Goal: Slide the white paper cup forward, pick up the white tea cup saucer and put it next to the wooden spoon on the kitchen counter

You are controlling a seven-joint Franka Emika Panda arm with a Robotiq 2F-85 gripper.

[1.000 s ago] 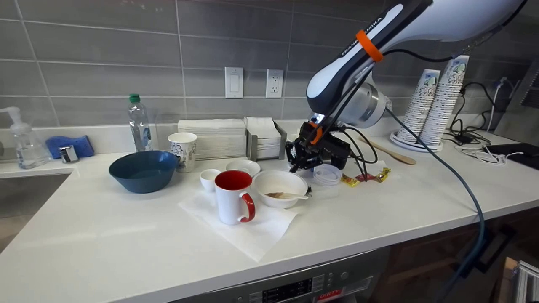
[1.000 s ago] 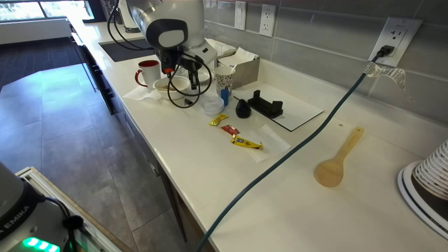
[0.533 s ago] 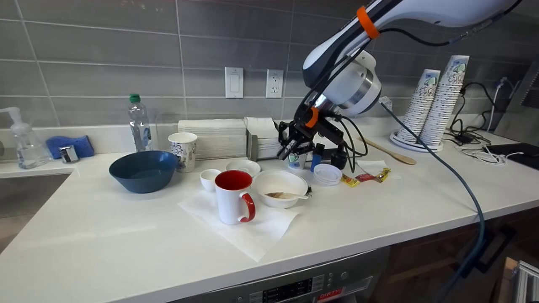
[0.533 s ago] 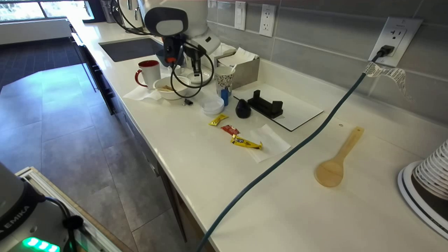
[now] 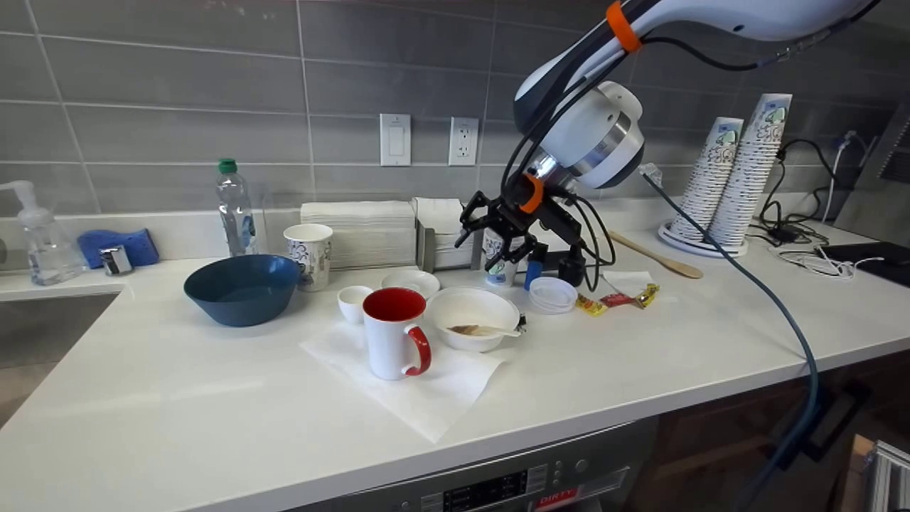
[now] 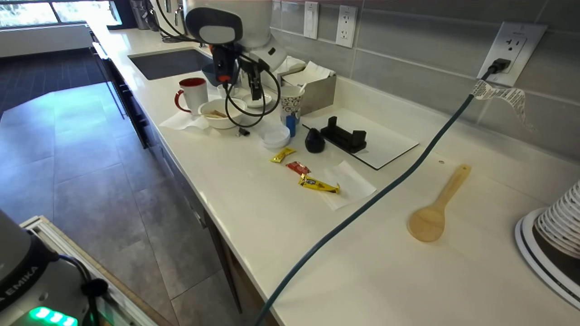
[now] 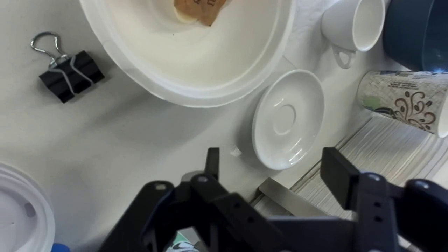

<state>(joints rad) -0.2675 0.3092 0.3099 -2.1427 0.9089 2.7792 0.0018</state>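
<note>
Wide apart and holding nothing, the jaws hang over the table (image 5: 213,412) to one side of the white bowl (image 7: 199,66), and the white tea cup saucer (image 7: 288,119), round with no long axis, lies just beside that bowl, ahead of the fingertips (image 7: 212,162), where the next reach likely goes.

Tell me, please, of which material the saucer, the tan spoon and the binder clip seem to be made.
Saucer: probably glazed ceramic; its smooth white surface shows bright reflections, though glossy plastic is possible.
Spoon: apparently wood, smooth-looking, judging by its pale tan colour; grain is hard to read.
Binder clip: black body likely painted metal; silvery wire handles shine like bare metal.
</note>
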